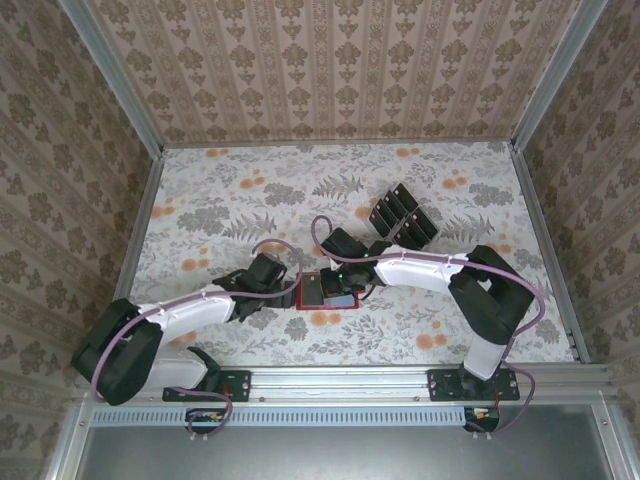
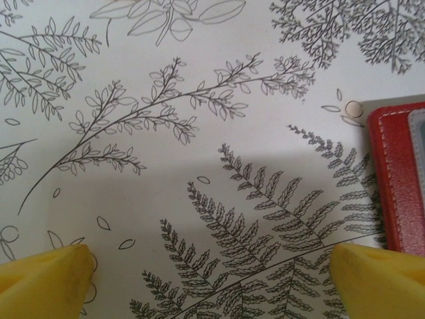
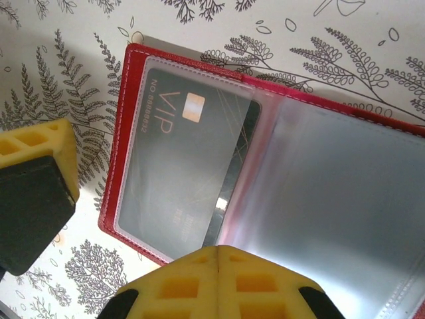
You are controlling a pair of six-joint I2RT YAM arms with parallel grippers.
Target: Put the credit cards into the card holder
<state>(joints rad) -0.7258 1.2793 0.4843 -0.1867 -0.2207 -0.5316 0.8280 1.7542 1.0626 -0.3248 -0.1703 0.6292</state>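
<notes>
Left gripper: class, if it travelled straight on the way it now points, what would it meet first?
Most likely the fern-printed tablecloth: the left gripper points at bare cloth, with the red card holder off to one side of its line. Depth is unclear, so treat this as a judgement.

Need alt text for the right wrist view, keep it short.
An open red wallet lies on a fern-print tablecloth, with a black VIP card in one clear sleeve, its edge poking out toward the fold. The right gripper, shut, sits at the bottom edge of the picture, by the card's near end.
</notes>
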